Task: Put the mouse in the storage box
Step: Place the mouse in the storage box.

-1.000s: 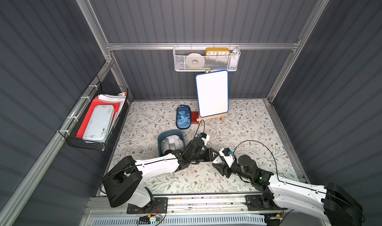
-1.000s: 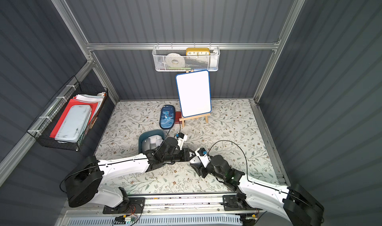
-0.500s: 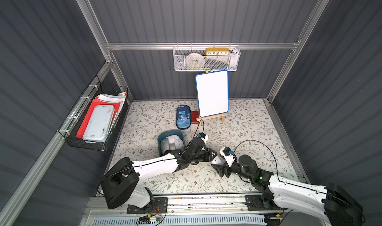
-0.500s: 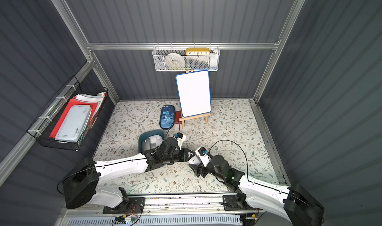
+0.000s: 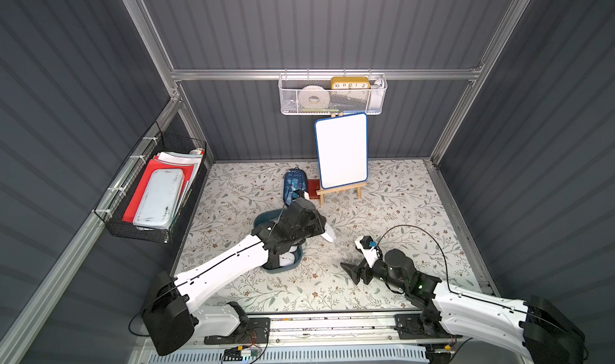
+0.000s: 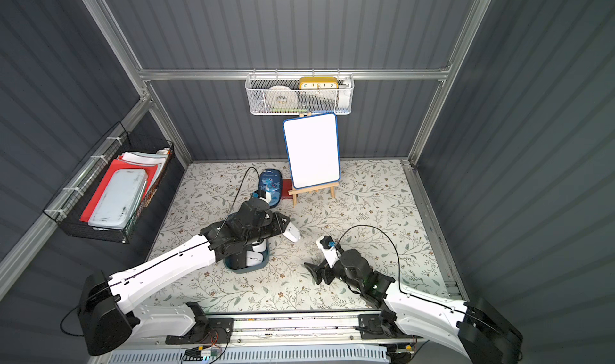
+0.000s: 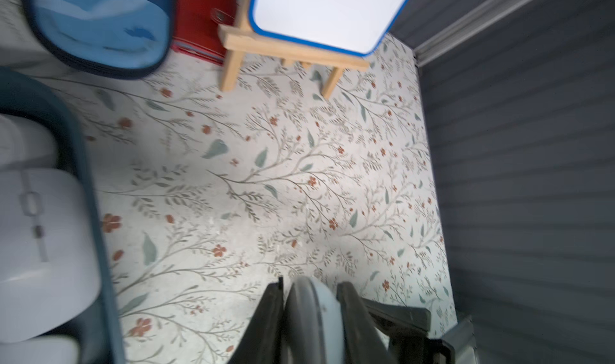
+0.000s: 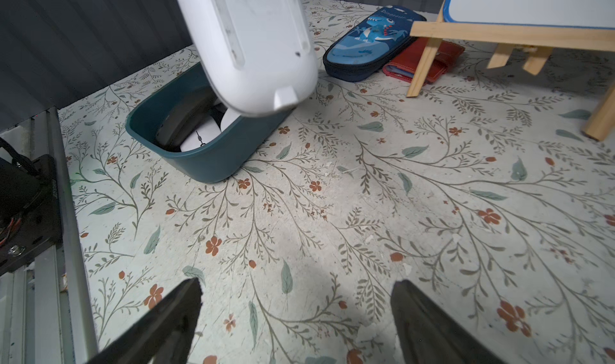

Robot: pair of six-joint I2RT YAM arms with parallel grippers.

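A white mouse point(image 5: 328, 234) point(image 6: 292, 233) hangs just right of the teal storage box point(image 5: 264, 218) point(image 6: 247, 269), above the floral mat. My left gripper point(image 5: 320, 228) point(image 7: 311, 287) is shut on it, and the mouse point(image 7: 314, 315) fills the gap between its jaws. The box point(image 8: 206, 161) point(image 7: 95, 209) holds other white mice point(image 7: 40, 226) point(image 8: 199, 138). My right gripper point(image 5: 352, 271) point(image 8: 296, 295) stands open over bare mat, in front of and to the right of the held mouse point(image 8: 249, 46). It holds nothing.
A blue dinosaur pencil case point(image 5: 293, 186) and a red wallet point(image 5: 313, 184) lie behind the box, beside a whiteboard on a wooden easel point(image 5: 341, 149). A white mesh basket point(image 5: 332, 97) hangs on the back wall and a black wire rack point(image 5: 156, 192) on the left wall.
My right gripper has opened and let go of the mouse. The left gripper stays shut on the mouse and has carried it slightly back.
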